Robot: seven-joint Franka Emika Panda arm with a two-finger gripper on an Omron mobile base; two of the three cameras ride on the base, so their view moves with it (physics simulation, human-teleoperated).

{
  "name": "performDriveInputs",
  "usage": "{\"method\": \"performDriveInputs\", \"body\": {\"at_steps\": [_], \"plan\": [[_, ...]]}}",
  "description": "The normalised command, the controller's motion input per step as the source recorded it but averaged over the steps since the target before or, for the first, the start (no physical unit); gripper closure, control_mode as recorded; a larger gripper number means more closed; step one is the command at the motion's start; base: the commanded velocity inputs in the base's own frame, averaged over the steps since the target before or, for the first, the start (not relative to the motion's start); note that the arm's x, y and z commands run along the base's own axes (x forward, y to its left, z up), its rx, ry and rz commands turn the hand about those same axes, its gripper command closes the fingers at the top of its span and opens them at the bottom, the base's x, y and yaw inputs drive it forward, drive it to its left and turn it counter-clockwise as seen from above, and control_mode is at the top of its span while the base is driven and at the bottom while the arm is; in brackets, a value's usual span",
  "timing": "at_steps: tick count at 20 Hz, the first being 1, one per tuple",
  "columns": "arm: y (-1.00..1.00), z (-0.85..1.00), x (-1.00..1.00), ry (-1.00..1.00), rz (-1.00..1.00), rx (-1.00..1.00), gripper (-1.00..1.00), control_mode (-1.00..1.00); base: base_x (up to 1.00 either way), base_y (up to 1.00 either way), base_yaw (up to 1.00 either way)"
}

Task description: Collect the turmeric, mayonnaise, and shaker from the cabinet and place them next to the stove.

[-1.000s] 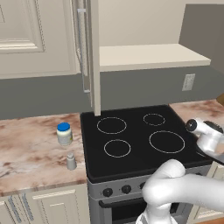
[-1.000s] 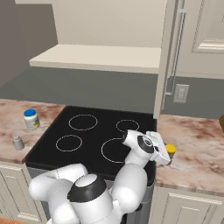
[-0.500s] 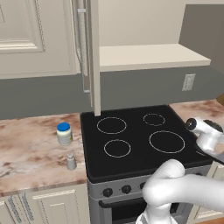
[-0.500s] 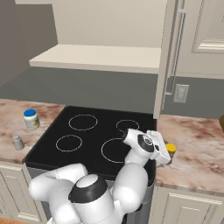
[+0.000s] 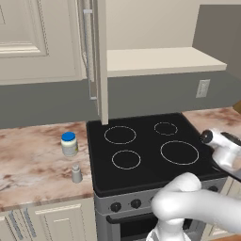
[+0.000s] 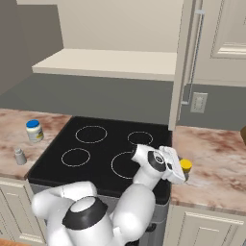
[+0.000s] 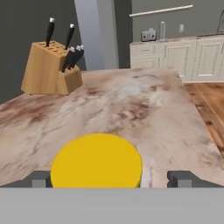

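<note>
on the left counter (image 5: 28, 164) the mayonnaise (image 5: 69, 143) stands near the stove's left edge, and the shaker (image 5: 76, 173) sits nearer to me, just in front of it, the 2 apart. the stove (image 5: 141, 150) is in the middle with its 4 rings bare. above it the cabinet (image 5: 96, 56) door hangs open beside the beige shelf (image 5: 160, 61). to the right of the stove, on the right counter (image 6: 216, 163), the turmeric (image 6: 185, 166) stands just past my claw (image 7: 109, 179). my fingers (image 7: 181, 178) are spread wide, 1 on each side of the yellow jar, not clamped on it. a knife block (image 7: 51, 68) stands far back on that counter.
</note>
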Motion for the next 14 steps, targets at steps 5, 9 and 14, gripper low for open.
{"method": "performDriveInputs", "body": {"at_steps": [5, 9, 14], "plan": [[0.42, 0.0, -0.28, 0.0, -0.01, -0.04, -1.0, -1.0, 0.0, 0.0, 0.0], [0.69, 0.01, -0.22, 0.0, -0.03, -0.07, -1.0, -1.0, 0.0, 0.0, 0.0], [0.74, 0.11, -0.23, 0.0, -0.03, -0.09, -1.0, -1.0, 0.0, 0.0, 0.0]]}}
